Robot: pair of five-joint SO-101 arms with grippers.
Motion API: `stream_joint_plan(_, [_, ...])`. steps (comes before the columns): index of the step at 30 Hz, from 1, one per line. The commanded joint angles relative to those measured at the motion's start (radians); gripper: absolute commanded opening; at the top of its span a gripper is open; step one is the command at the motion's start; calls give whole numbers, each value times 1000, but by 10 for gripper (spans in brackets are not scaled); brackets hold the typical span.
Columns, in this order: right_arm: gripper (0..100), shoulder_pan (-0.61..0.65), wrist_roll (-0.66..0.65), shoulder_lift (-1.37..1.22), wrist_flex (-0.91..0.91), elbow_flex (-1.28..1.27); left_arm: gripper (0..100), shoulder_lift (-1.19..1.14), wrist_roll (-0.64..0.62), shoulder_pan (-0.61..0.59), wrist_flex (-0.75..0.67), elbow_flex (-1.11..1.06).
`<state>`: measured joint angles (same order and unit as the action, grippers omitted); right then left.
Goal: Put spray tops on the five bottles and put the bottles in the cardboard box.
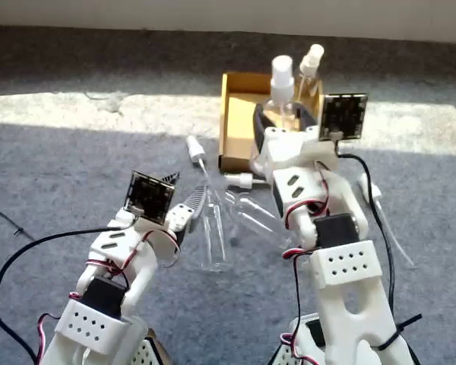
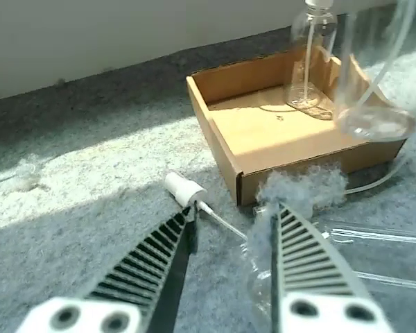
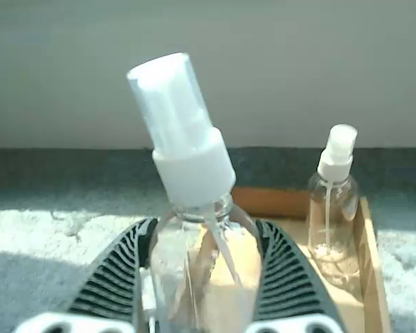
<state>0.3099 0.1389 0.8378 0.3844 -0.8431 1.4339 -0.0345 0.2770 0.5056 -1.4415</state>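
Observation:
My right gripper (image 1: 284, 120) (image 3: 204, 236) is shut on a clear bottle (image 1: 280, 103) (image 3: 194, 267) with a white spray top (image 3: 184, 132), tilted and held above the cardboard box (image 1: 234, 114) (image 2: 263, 135). A second capped bottle (image 1: 311, 70) (image 3: 331, 208) (image 2: 310, 59) stands upright in the box's far corner. My left gripper (image 1: 200, 202) (image 2: 229, 257) is open low over the carpet, at the mouth of an uncapped clear bottle (image 1: 214, 232) (image 2: 258, 277) lying there. Another bare bottle (image 1: 254, 217) lies beside it. One loose spray top (image 1: 197, 152) (image 2: 185, 191) lies just ahead of the left fingers.
Grey carpet covers the floor. Another loose spray top (image 1: 243, 181) lies by the box's near wall, and a third (image 1: 368, 188) lies right of the right arm. A fuzzy grey patch shows beyond one left fingertip, by the clear bottles. A wall runs behind the box.

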Motion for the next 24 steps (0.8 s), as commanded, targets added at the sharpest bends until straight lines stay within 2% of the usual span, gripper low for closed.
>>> stream_joint_plan(1, [4,97,18,76,96,38,239,18,66,108,72,36])
stream_joint_plan(4, [4,174,17,136,147,-16,270,18,68,124,137,71])
stream_joint_plan(10, [4,251,17,252,297,-45,270,18,68,120,138,70])
stream_joint_plan(13, [4,260,15,306,367,-45,270,13,66,96,138,68])
stream_joint_plan(18, [4,265,-11,351,380,-54,270,15,63,58,137,74])
stream_joint_plan(24, [4,259,-29,354,441,-53,270,16,63,65,138,71])
